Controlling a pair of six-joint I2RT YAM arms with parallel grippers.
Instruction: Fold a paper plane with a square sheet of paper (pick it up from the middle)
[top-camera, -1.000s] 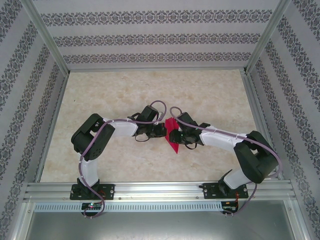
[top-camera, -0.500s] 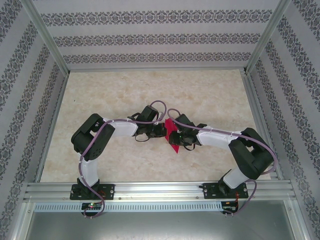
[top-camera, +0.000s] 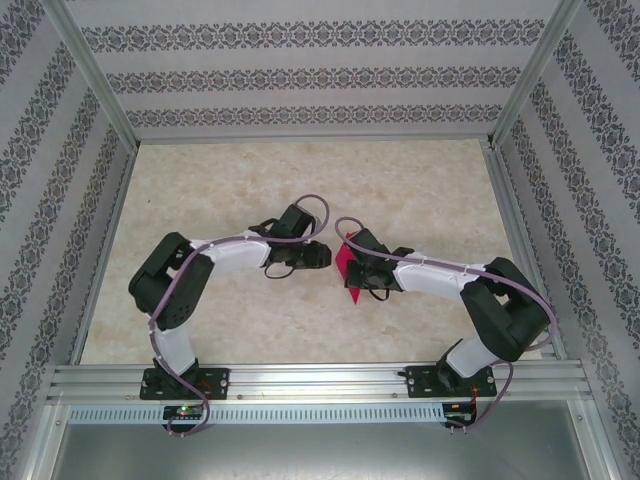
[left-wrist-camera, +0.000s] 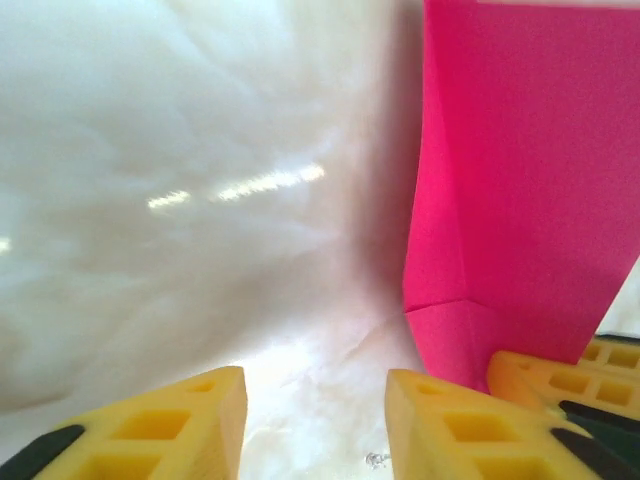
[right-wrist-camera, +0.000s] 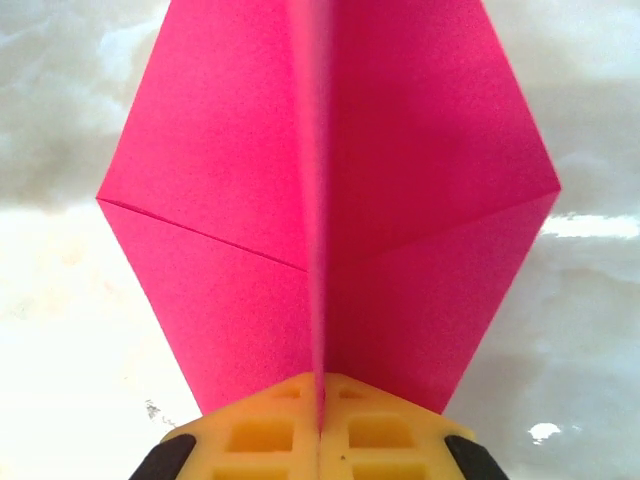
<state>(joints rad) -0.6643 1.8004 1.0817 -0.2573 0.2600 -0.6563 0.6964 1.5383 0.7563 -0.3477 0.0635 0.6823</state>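
One light, crease-prone paper plane (right-wrist-camera: 230, 200) is pinched at its centre ridge by the right gripper (right-wrist-camera: 320, 400) — the left gripper (left-wrist-camera: 315, 395) is parted, empty.

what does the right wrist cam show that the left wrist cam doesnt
Right wrist: the paper plane pinched by its centre ridge in the shut right claw, both wings spread in a kite shape. Left wrist: the left claw open, nothing between its fingers, close beside the plane's side. Both: the pink plane with the marbled table behind it.

Overhead — wrist close-ups sharing paper plane (right-wrist-camera: 420, 200)
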